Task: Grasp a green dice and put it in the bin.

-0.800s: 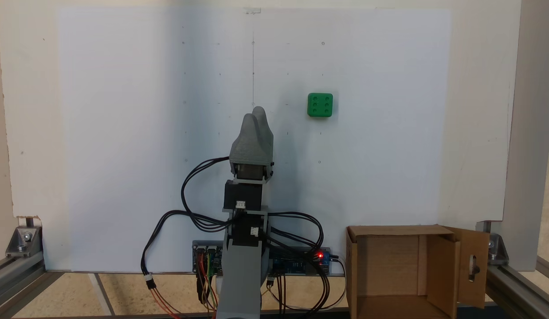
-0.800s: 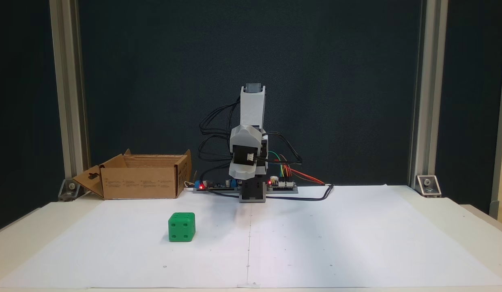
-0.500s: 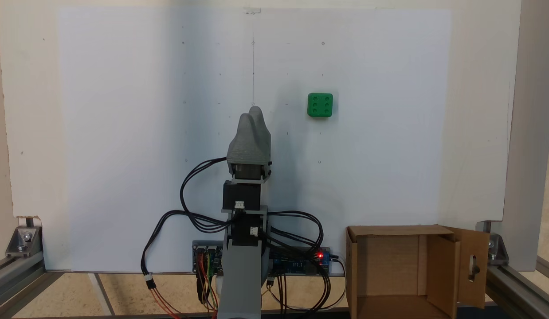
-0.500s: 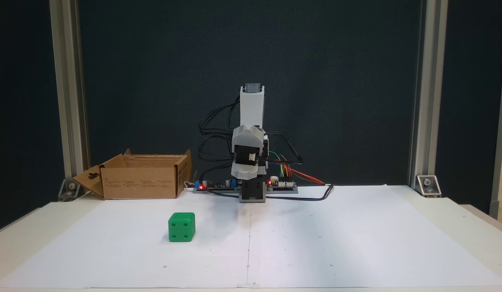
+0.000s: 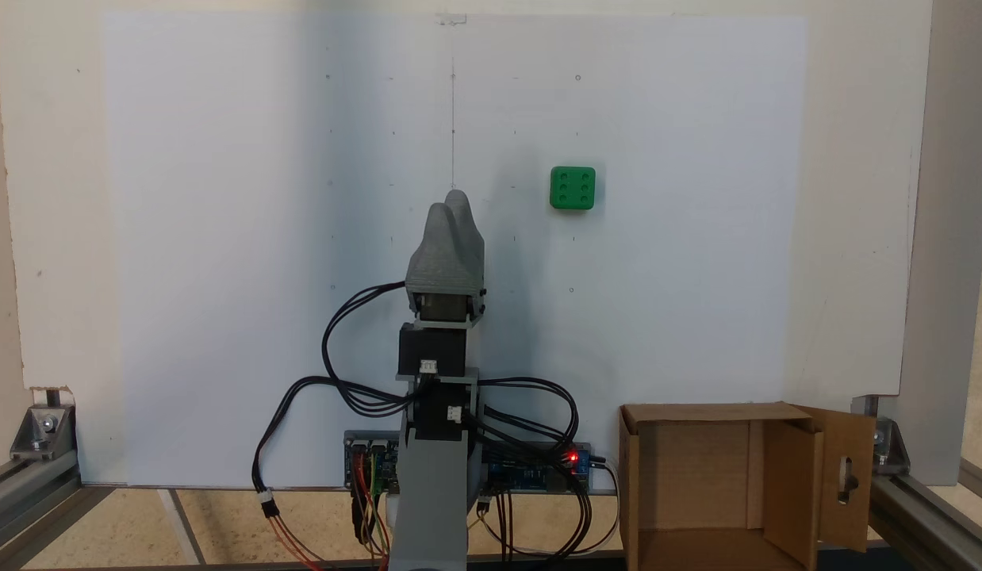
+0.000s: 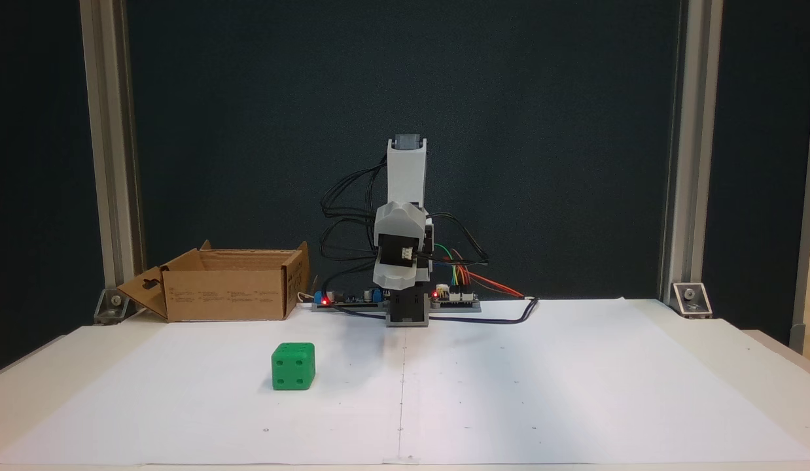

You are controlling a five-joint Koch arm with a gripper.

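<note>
1. We see the green dice (image 5: 573,188) resting alone on the white paper sheet (image 5: 221,238), six pips up; from the gripper (image 5: 453,202) in the fixed view from above it lies at about two o'clock, well apart.
2. In the fixed view from the front, the dice (image 6: 293,367) sits at roughly eight o'clock from the arm's base (image 6: 407,307), its near face showing four pips.
3. The gripper's two grey tips are part open, and nothing is held — it hangs folded above the base, clear of the paper.
4. The bin (image 5: 717,484) — a brown cardboard box with its flaps open — stands at about four o'clock from the gripper in the view from above, just beside the circuit boards (image 5: 531,468), and well apart from the dice.
5. Handling, as we judge it: the dice looks like rigid plastic, light, unlikely to deform or break; its smooth faces and rounded edges may let it slip or twist if pinched near a corner.
6. We would take hold on two opposite flat side faces, low and centred, with the jaws squared to those faces after opening wide enough to straddle it.
</note>
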